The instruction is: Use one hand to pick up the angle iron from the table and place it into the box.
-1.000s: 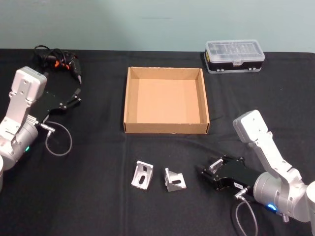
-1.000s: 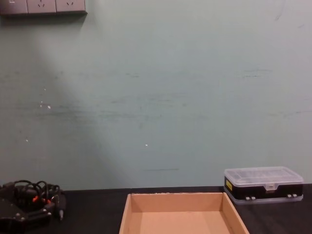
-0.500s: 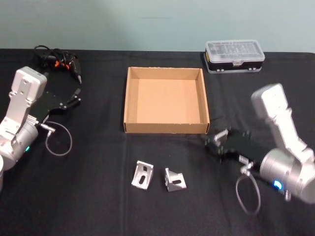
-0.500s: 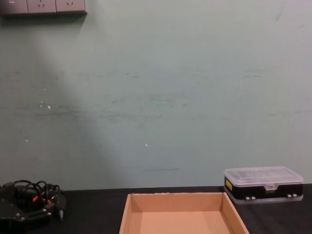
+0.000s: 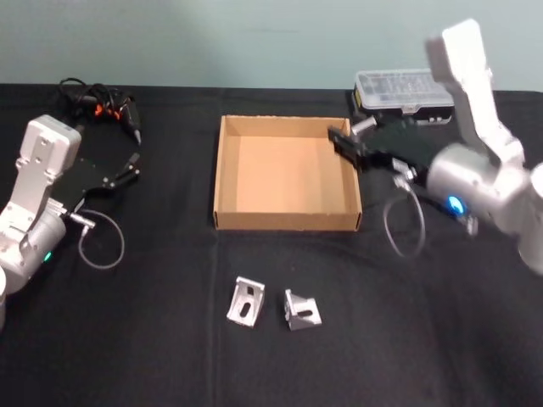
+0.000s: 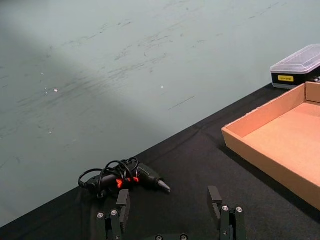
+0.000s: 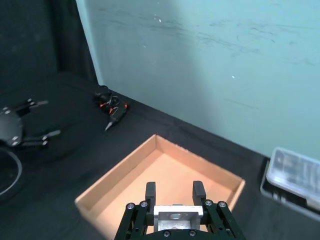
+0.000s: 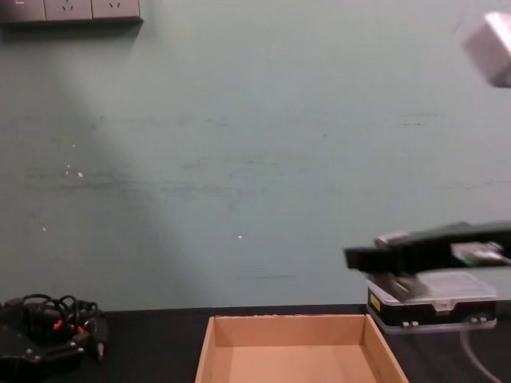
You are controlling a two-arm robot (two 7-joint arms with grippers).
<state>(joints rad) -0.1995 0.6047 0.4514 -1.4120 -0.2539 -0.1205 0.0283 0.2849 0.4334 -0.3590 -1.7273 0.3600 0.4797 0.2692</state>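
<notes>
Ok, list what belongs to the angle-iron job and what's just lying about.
Job: box; angle iron gripped by the right gripper above the box; two more angle irons on the table.
Lying about: clear-lidded black case; corded tool; left gripper, parked, open.

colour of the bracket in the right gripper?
Silver-grey metal. The angle iron is held in the right gripper; clearest in the right wrist view.

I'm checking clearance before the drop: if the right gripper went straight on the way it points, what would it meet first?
Probably nothing soon. The right gripper, shut on an angle iron, points level across the box, above its walls; depth beyond that is unclear. The left gripper sits parked.
</notes>
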